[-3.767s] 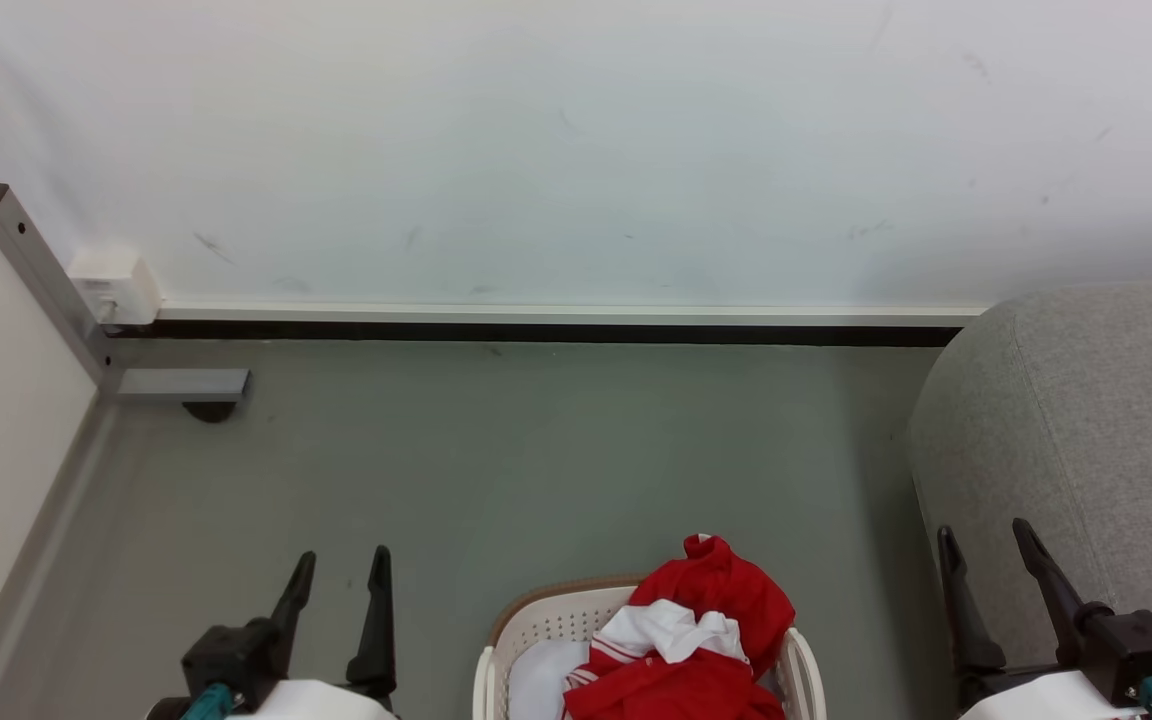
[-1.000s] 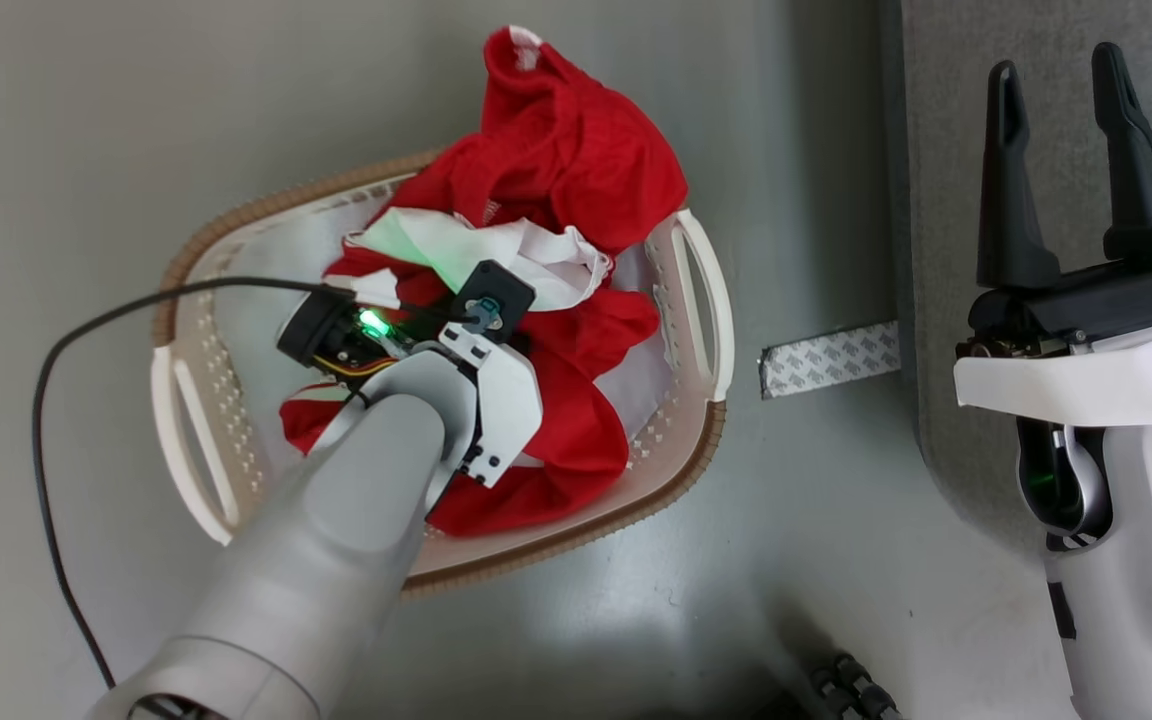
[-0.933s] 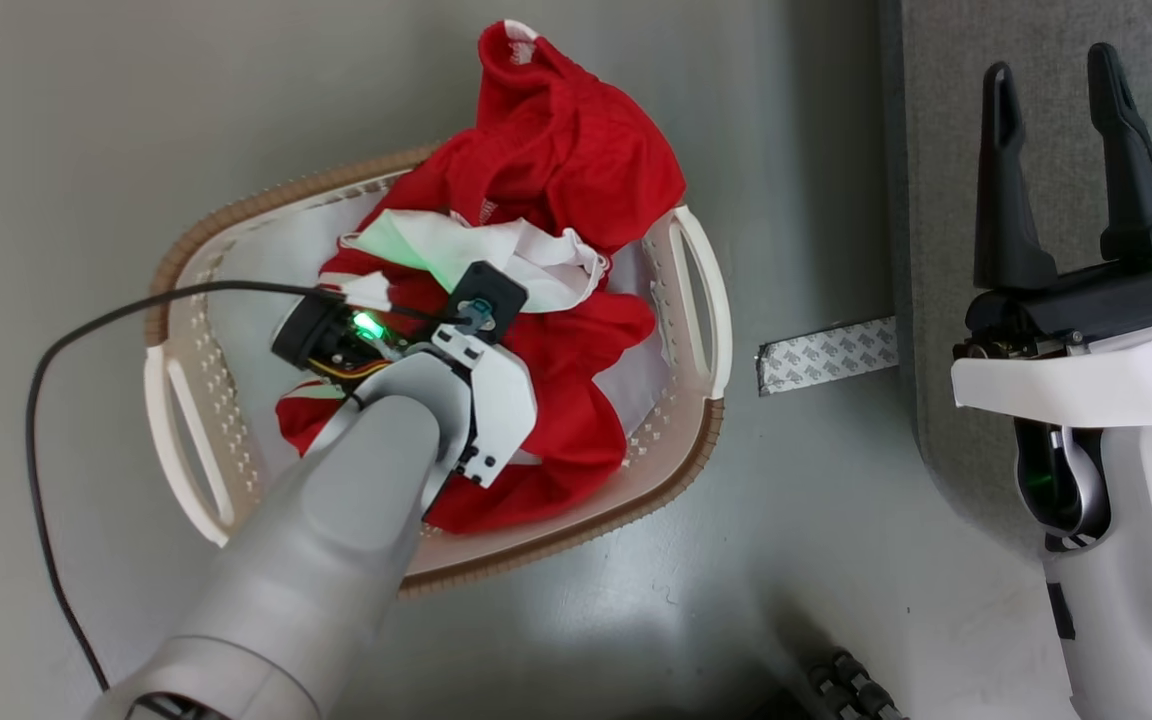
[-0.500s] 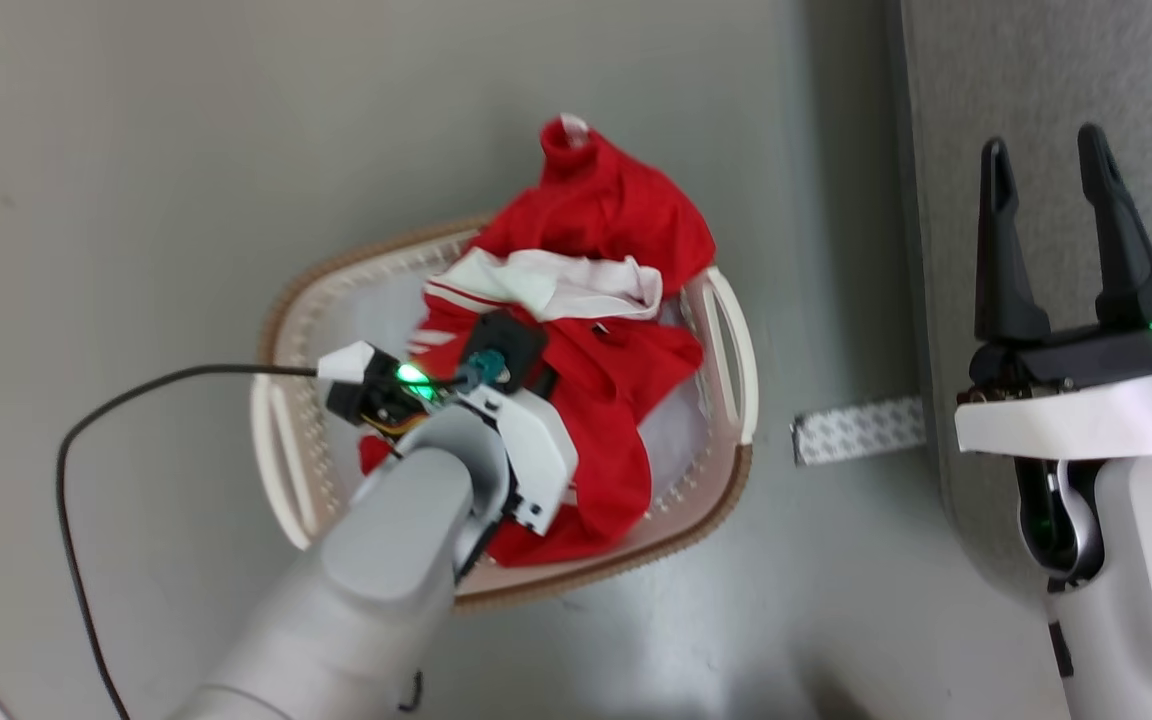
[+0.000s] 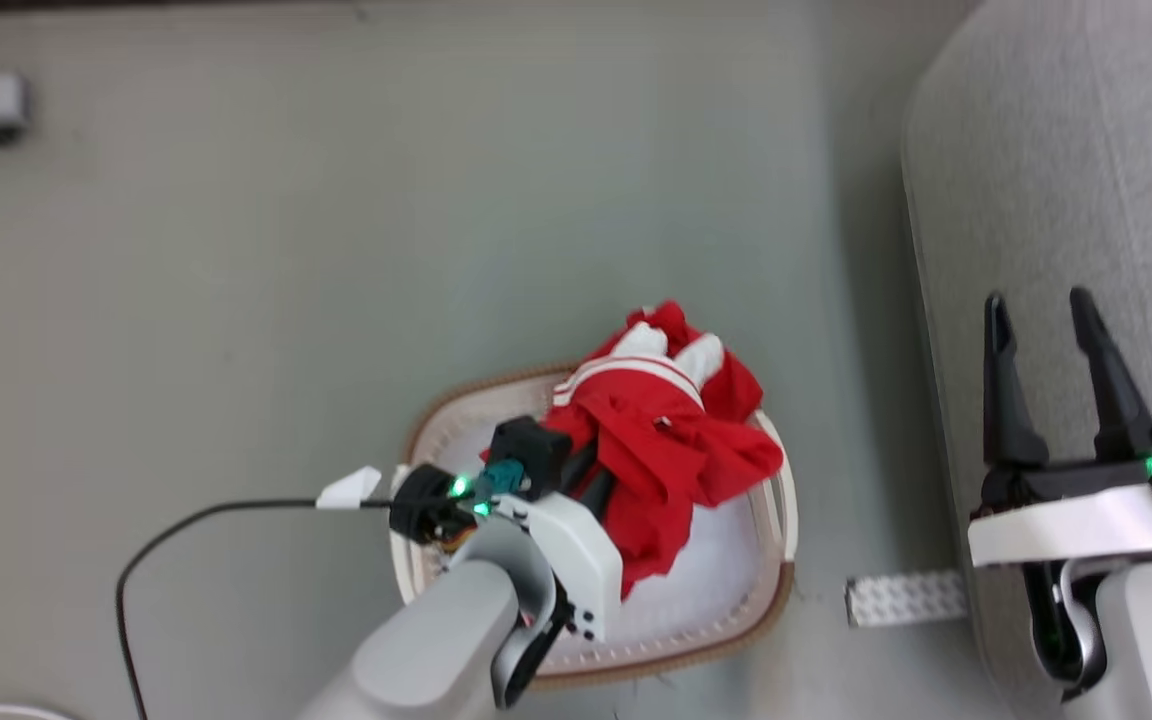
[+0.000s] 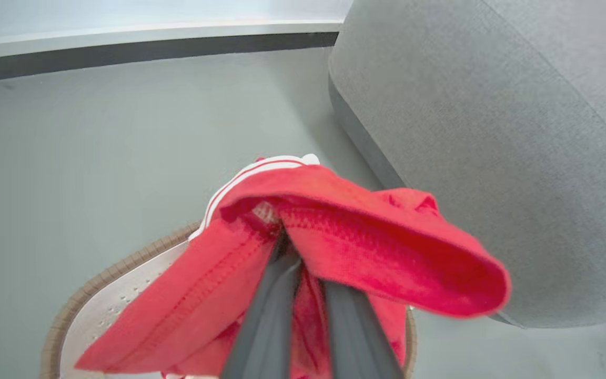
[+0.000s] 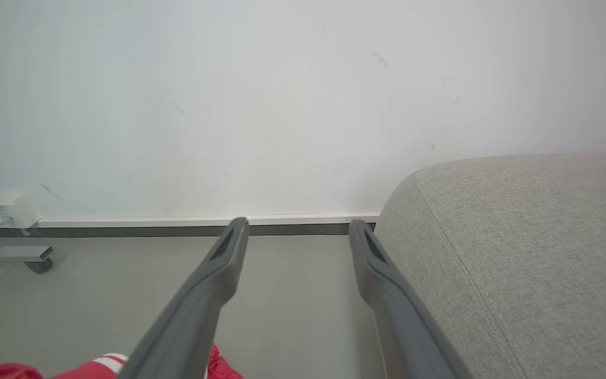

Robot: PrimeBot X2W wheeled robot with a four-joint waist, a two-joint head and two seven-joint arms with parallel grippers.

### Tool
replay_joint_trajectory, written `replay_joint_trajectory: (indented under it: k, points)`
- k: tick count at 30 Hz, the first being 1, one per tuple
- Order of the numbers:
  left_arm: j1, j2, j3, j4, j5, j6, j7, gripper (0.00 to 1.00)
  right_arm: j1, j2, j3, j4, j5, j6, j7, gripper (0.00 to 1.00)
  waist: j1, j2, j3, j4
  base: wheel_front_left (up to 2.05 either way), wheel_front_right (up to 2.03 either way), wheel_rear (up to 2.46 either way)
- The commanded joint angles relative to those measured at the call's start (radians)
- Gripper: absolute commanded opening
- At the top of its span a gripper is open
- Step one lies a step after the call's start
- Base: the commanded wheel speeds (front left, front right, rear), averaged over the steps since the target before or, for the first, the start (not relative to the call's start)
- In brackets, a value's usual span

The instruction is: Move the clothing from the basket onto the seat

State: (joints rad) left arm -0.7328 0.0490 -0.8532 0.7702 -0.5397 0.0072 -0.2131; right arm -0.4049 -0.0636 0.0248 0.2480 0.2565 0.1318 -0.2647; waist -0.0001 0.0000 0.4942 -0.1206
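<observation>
The left gripper's (image 6: 303, 295) two dark fingers are pinched together on the bright red soft garment with white stripe trim (image 6: 366, 252), which drapes from them above the small cream-white perforated plastic basket with a brown rim (image 5: 636, 665). The basket stands on the grey floor (image 5: 336, 250). The right gripper (image 5: 1038, 320) hangs with its fingers spread and empty over the edge of the large light grey upholstered seat (image 5: 1066, 180), which stands near the basket. Beyond rises a pale wall (image 7: 282, 105).

Pale scuffed wall (image 7: 282, 105), dark skirting (image 7: 124, 230) (white-capped) — grey-green floor (image 5: 236, 250), taped strip (image 5: 904, 597)
</observation>
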Motion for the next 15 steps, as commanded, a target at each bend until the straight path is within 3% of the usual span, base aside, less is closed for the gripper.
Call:
replay_joint_trajectory:
  k: [1,7,15]
  points:
    - [0.026,0.003,-0.002,-0.012,-0.020,0.004,-0.012,0.00,0.027,-0.007,-0.003,0.006,0.000,-0.002,0.001,1.00,0.0001,0.0000,-0.095,0.047,0.00,0.00,0.00]
    - [0.093,0.028,0.017,-0.082,-0.048,0.016,-0.022,0.00,0.090,-0.011,0.009,0.028,-0.001,-0.002,0.001,1.00,0.0001,0.0000,-0.203,0.068,0.00,0.00,0.00]
    - [0.185,0.119,0.041,-0.278,-0.081,0.055,0.019,0.00,0.166,-0.029,0.059,0.047,0.019,-0.002,0.001,1.00,0.0001,0.0000,-0.334,0.075,0.00,0.00,0.00]
